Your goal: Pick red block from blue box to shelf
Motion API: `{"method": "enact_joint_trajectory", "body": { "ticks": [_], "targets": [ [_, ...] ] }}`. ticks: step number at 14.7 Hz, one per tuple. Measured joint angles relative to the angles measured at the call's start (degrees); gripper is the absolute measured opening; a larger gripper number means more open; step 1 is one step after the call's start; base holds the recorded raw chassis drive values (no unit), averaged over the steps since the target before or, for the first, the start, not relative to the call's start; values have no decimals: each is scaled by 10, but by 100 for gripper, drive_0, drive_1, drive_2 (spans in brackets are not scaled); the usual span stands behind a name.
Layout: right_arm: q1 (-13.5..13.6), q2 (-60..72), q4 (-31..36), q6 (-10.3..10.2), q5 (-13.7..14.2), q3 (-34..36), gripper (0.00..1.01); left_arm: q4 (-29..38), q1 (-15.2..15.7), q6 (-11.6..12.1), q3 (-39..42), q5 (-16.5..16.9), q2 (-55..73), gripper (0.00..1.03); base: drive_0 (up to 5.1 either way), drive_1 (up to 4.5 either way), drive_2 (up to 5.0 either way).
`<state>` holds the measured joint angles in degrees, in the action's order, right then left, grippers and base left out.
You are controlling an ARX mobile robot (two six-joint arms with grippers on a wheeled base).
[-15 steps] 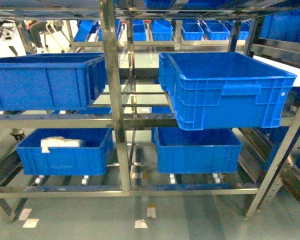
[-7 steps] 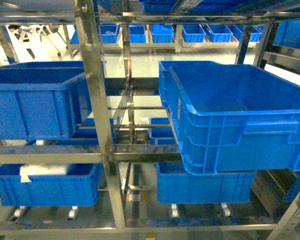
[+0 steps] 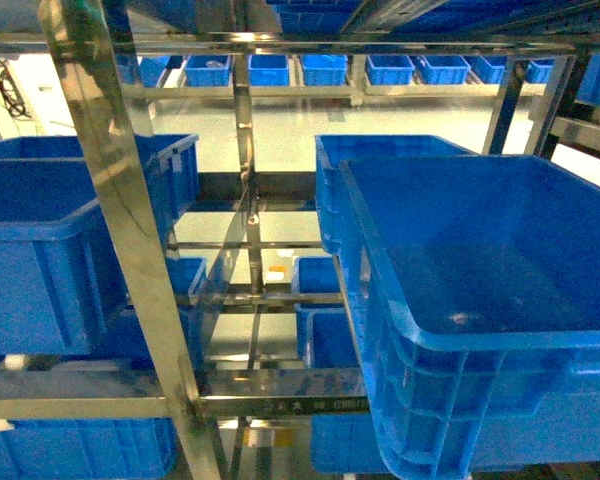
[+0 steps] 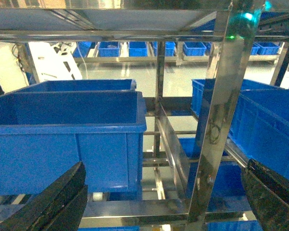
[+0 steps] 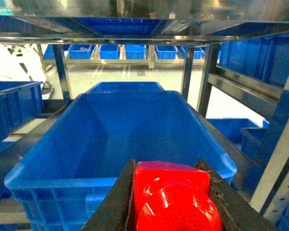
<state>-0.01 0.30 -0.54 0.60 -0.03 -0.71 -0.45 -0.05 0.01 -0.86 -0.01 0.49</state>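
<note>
Between the right gripper's point(image 5: 171, 202) dark fingers point(image 5: 116, 202), low in the right wrist view, the red block point(image 5: 173, 197) sits clamped, glossy stud facing the camera. Just beyond it lies a big blue crate point(image 5: 120, 139), open and bare inside, resting on the shelf point(image 5: 202, 77). The left gripper point(image 4: 159, 202) is spread wide with nothing in it, its two black fingers at the bottom corners of the left wrist view. The turquoise blue box is not in any view.

My read: this is the carry to the shelf. To do it well, bring the block in level over the crate's near rim, clear of the steel upright point(image 3: 130, 250), and only let go once it sits low inside.

Around the crate, the shelf is shiny steel rails and perforated posts, reflecting blue everywhere. Left of the crate another ribbed crate point(image 3: 50, 250) fills its tier. Behind, a pale glossy floor point(image 3: 280, 120) and a far row of small blue bins point(image 3: 310, 70).
</note>
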Motion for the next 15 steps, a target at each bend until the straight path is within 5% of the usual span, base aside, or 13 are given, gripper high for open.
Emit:
{"method": "enact_joint_trajectory", "body": {
  "ticks": [2,15],
  "targets": [
    [0,0,3,0,0,0,28,3,0,0,0,0,0,98,-3,412,-418],
    [0,0,3,0,0,0,28,3,0,0,0,-1,0,98,0,0,0]
  ]
}}
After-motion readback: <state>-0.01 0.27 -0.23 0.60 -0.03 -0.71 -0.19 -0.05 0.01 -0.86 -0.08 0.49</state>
